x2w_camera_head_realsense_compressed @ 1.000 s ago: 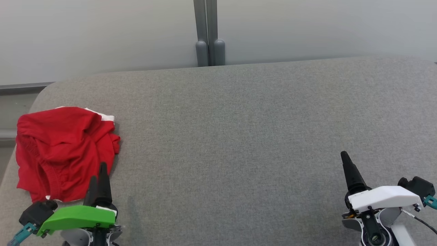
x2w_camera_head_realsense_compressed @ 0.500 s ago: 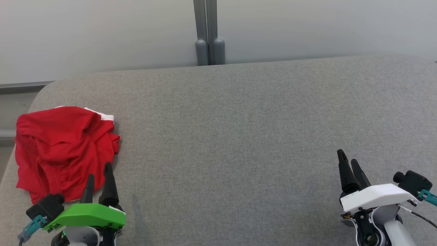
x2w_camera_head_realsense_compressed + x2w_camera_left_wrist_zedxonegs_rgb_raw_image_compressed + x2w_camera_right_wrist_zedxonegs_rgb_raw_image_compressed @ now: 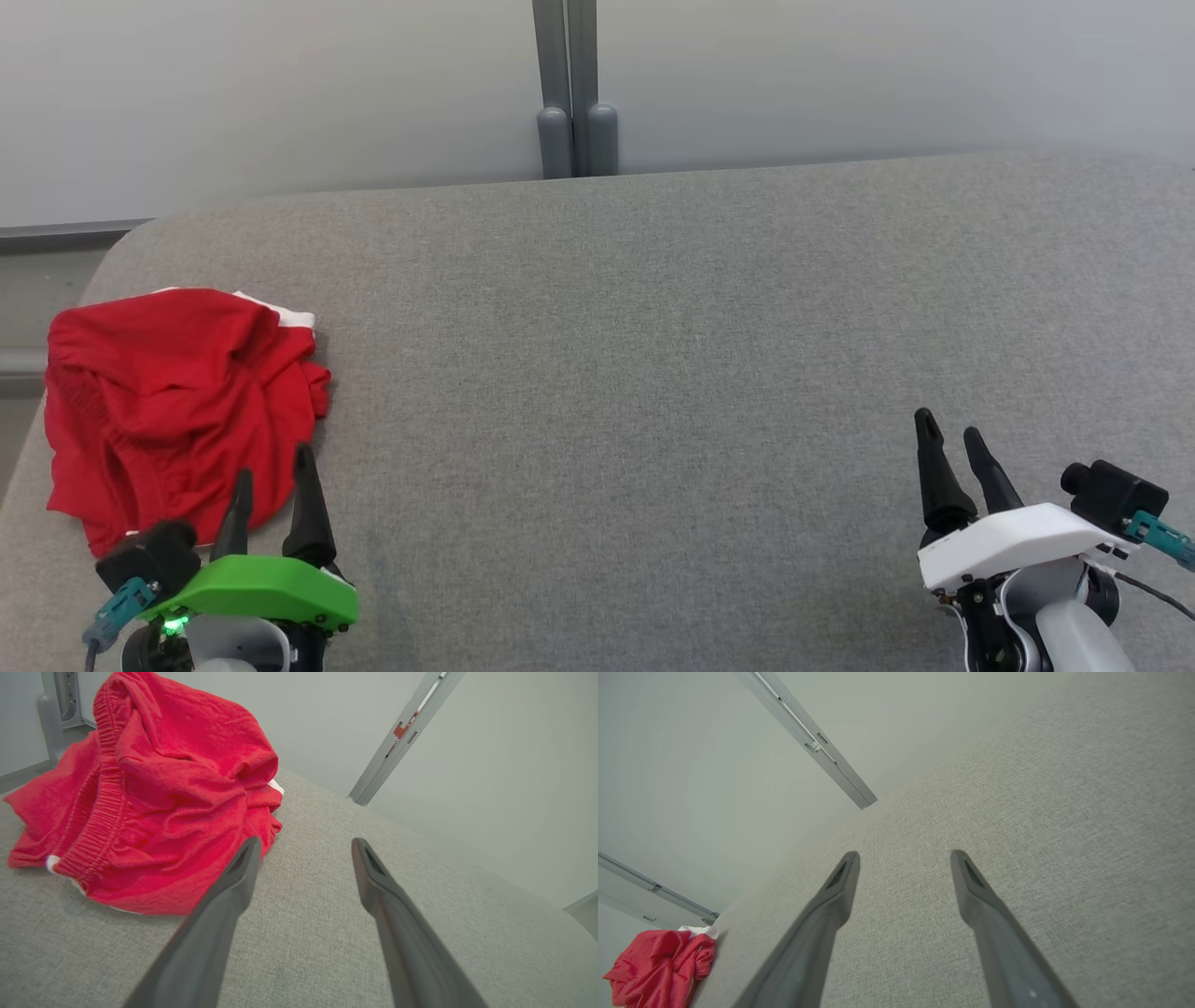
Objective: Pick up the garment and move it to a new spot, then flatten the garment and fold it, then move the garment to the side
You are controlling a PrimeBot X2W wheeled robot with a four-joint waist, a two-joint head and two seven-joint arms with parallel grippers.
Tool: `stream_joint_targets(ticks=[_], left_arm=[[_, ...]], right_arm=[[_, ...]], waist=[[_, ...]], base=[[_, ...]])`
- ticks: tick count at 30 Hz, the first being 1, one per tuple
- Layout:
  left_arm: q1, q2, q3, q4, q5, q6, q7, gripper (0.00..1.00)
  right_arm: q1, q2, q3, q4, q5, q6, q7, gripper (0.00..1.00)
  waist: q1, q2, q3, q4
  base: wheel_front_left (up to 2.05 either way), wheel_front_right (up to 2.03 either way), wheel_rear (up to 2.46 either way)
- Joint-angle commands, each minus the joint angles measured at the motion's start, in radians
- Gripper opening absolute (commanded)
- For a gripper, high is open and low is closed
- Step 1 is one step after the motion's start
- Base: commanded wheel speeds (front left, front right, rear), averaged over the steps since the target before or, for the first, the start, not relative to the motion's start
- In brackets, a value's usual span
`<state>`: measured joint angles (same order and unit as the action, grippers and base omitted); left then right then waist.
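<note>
1. Red cloth with a strip of white trim: the garment (image 3: 177,401) lies crumpled in a heap at the left edge of the grey padded surface (image 3: 653,373), a little nearer than that surface's rounded far-left corner.
2. In the left wrist view the garment (image 3: 154,812) is bunched high, and a gathered elastic waistband (image 3: 100,826) runs down its near side. A bit of white shows under its lower hem.
3. The left gripper (image 3: 274,465), under a green cover (image 3: 261,588), sits at the near edge of the surface, just beside the garment's near-right hem. Its two dark fingers are spread apart with nothing between them.
4. From the left wrist the left gripper (image 3: 306,842) points past the heap. One fingertip overlaps the red hem and the other is over bare grey fabric. Whether the first touches the cloth cannot be told.
5. The right gripper (image 3: 947,425), under a white cover (image 3: 1008,541), is near the near-right corner of the surface, well apart from the garment. Its fingers are also spread and hold nothing.
6. In the right wrist view the right gripper (image 3: 904,854) is over bare fabric, with the garment (image 3: 658,963) small at the lower left.
7. Beyond the far edge stands a pale wall (image 3: 280,93) with a grey upright post (image 3: 569,84).
</note>
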<state>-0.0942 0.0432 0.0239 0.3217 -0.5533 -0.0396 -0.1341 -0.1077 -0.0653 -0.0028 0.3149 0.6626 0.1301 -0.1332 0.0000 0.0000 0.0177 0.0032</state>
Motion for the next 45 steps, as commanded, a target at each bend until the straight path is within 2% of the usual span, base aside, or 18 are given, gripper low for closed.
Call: stream_joint_targets(ticks=[1, 27, 45], left_arm=[[-0.009, 0.01, -0.004, -0.007, 0.035, 0.006, -0.01, 1.0], [-0.004, 0.028, -0.059, 0.052, 0.309, 0.038, -0.075, 1.0], [-0.006, 0.02, -0.053, 0.064, 0.438, 0.054, -0.111, 1.0]], right_arm=[[-0.015, 0.0, -0.002, -0.005, -0.035, 0.001, -0.011, 1.0], [-0.016, 0.008, -0.001, 0.045, -0.353, 0.001, -0.077, 1.0], [-0.02, 0.013, -0.018, 0.062, -0.477, 0.001, -0.112, 1.0]], waist=[[0.0, 0.0, -0.001, 0.0], [0.0, 0.0, 0.0, 0.001], [0.0, 0.0, 0.0, 0.001]], base=[[0.0, 0.0, 0.0], [0.0, 0.0, 0.0], [0.0, 0.0, 0.0]])
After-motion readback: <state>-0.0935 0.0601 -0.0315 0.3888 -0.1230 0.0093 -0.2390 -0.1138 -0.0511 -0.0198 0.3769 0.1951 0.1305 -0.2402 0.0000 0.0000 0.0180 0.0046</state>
